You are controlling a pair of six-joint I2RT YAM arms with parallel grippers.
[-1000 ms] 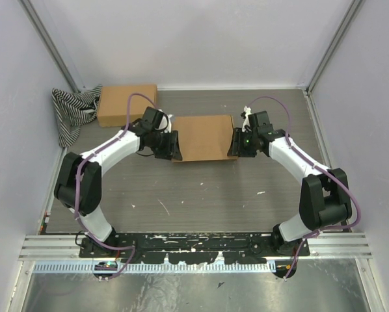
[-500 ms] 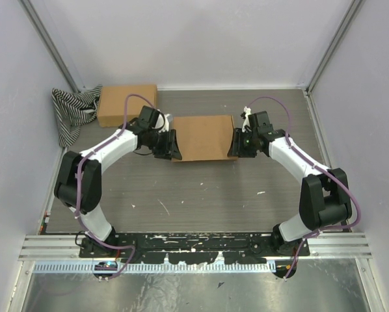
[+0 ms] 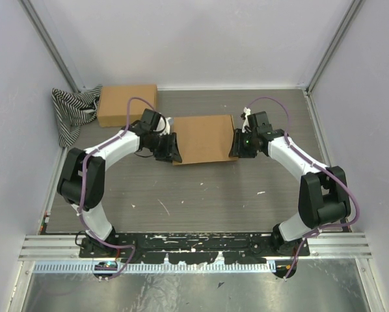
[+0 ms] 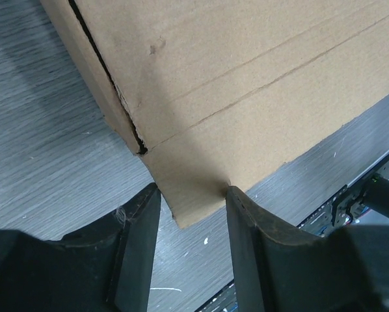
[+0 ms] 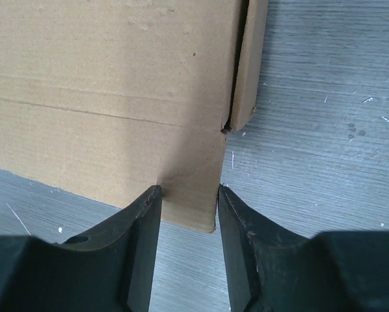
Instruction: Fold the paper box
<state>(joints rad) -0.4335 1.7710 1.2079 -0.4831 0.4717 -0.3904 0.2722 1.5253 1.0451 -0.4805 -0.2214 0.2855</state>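
The paper box [image 3: 204, 136] is a brown cardboard box standing mid-table, with crease lines across its face [image 4: 246, 78] [image 5: 103, 84]. My left gripper [image 3: 175, 151] is at the box's near left corner. In the left wrist view its fingers stand apart [image 4: 191, 192] with that corner between them, both tips touching the cardboard's edges. My right gripper [image 3: 235, 146] is at the near right corner. Its jaws [image 5: 188, 192] straddle that corner, the left finger on the cardboard and the right one just beside its edge. A narrow side flap [image 5: 246, 65] sticks up along the right edge.
A second brown cardboard box [image 3: 126, 104] sits at the back left, with a striped cloth [image 3: 71, 114] beside it against the left wall. White walls close in three sides. The metal rail [image 3: 194, 247] holding both arm bases runs along the near edge.
Both pairs of jaws have narrowed a little around the box's near corners. The left arm has shifted slightly towards the box. The box itself has barely moved.
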